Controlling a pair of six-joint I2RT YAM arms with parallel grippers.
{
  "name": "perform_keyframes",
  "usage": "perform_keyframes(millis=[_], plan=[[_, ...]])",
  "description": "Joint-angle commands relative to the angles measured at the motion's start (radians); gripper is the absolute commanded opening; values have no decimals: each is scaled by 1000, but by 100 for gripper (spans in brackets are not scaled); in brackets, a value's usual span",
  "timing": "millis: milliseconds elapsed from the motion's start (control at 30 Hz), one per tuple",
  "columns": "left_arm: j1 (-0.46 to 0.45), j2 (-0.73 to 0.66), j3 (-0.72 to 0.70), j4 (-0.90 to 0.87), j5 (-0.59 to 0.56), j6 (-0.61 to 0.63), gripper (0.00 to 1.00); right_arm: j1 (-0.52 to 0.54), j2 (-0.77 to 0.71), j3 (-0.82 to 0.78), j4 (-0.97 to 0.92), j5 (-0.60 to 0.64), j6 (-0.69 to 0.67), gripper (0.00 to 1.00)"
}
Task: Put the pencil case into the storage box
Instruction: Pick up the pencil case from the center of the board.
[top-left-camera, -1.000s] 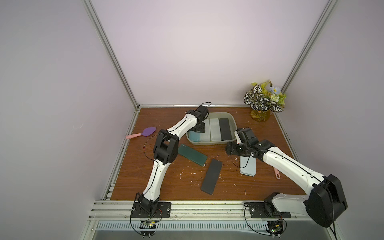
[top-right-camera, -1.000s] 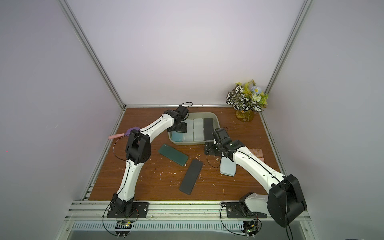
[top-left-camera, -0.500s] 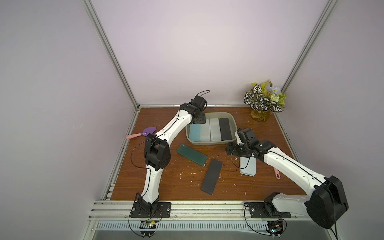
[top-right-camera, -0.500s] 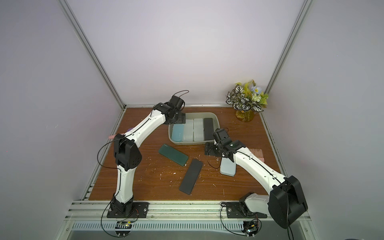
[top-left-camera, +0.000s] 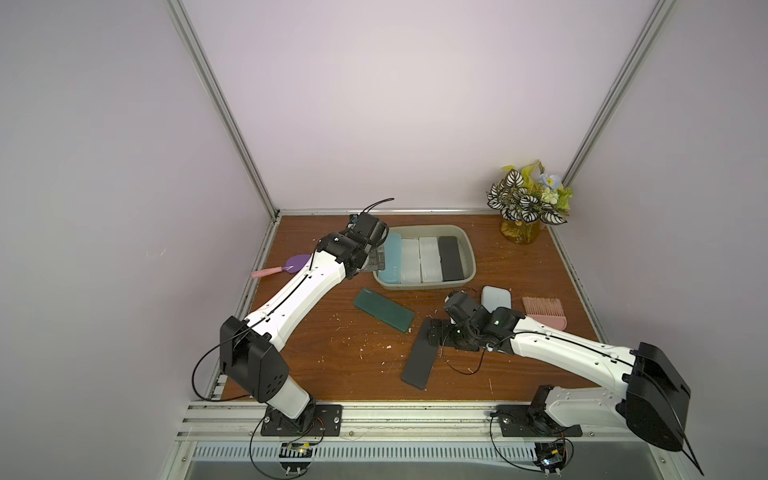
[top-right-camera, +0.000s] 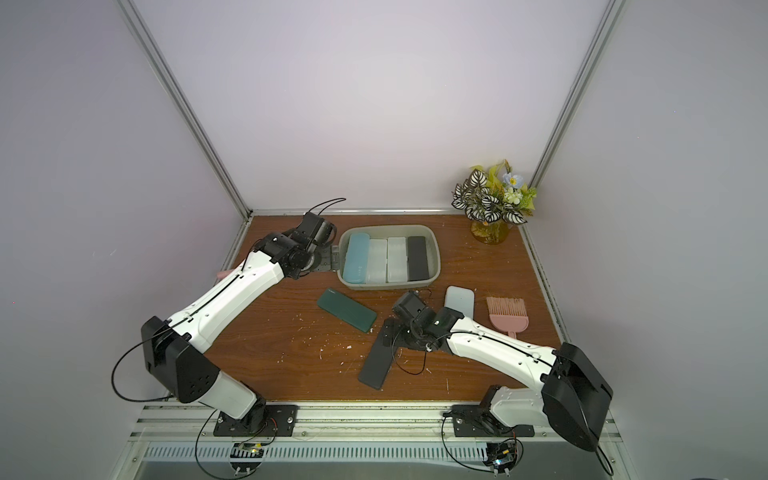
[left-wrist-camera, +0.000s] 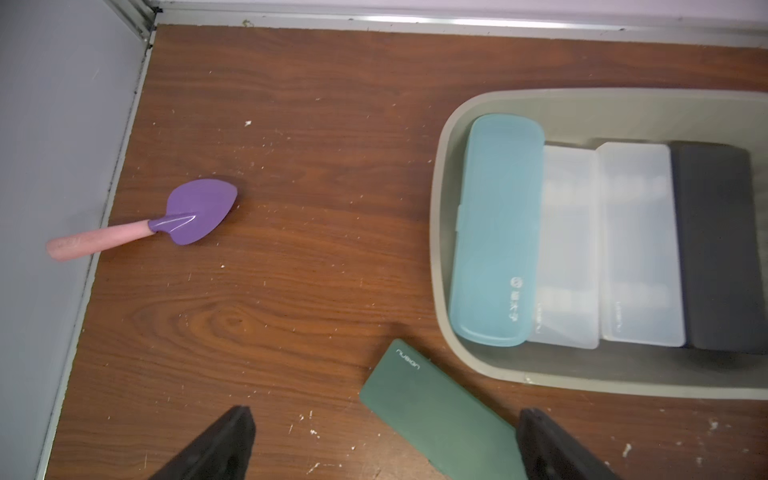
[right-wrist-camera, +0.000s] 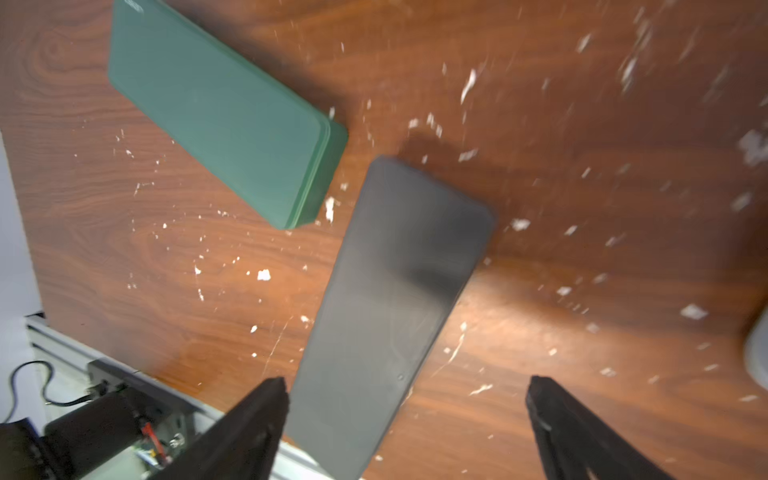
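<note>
The left arm (top-left-camera: 299, 286) stretches from the near-left corner of the desk (top-left-camera: 332, 353) toward the far edge, and the left tool (top-left-camera: 377, 262) hangs with its jaws apart just outside the left wall of the storage box (top-left-camera: 424, 286). The right arm (top-left-camera: 561, 349) lies low from the near-right corner toward the middle. The right tool (right-wrist-camera: 407, 381) is spread wide above the far end of the black pencil case (top-left-camera: 419, 361), not clamped on it. The box sits by the far edge, holding a teal case (top-left-camera: 392, 257), two clear cases (top-left-camera: 409, 262) and a dark case (top-left-camera: 451, 257) abreast. A green case (top-left-camera: 384, 309) lies between box and black pencil case. A pale case (top-left-camera: 496, 296) pokes from under the right arm. A pink brush (top-left-camera: 542, 309) lies by the right edge, a purple trowel (top-left-camera: 298, 262) by the left.
</note>
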Motion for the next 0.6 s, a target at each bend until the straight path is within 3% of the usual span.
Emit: perform_keyframes(millis=[0,567], plan=[[15,-78,-66,-18,-31,-30,99,48,30,-2,51,27,149,99],[31,-191,-181,-18,-42,-48,99,191,278,171,-29,75,287,99]])
